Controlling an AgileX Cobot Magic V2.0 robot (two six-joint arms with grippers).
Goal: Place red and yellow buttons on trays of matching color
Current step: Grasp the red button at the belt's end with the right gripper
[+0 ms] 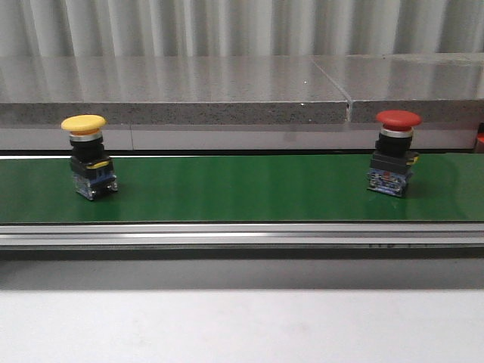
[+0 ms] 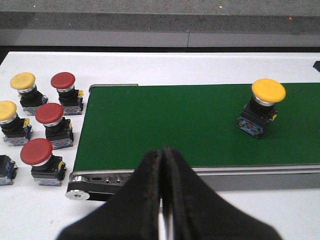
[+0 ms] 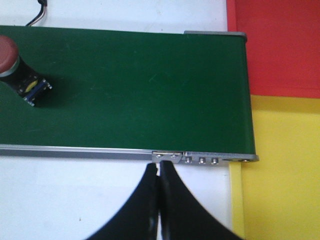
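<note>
On the green conveyor belt (image 1: 242,189), a yellow mushroom-head push button (image 1: 87,155) stands upright at left and a red one (image 1: 395,151) at right, while the left tool (image 2: 161,155) and right tool (image 3: 159,170) hover closed and empty.

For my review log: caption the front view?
Yellow button and red button stand upright, far apart, on the green conveyor belt.

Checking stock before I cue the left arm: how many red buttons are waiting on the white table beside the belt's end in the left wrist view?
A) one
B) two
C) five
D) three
D: three red buttons stand on the white table off the green belt end, beside two yellow ones.
</note>
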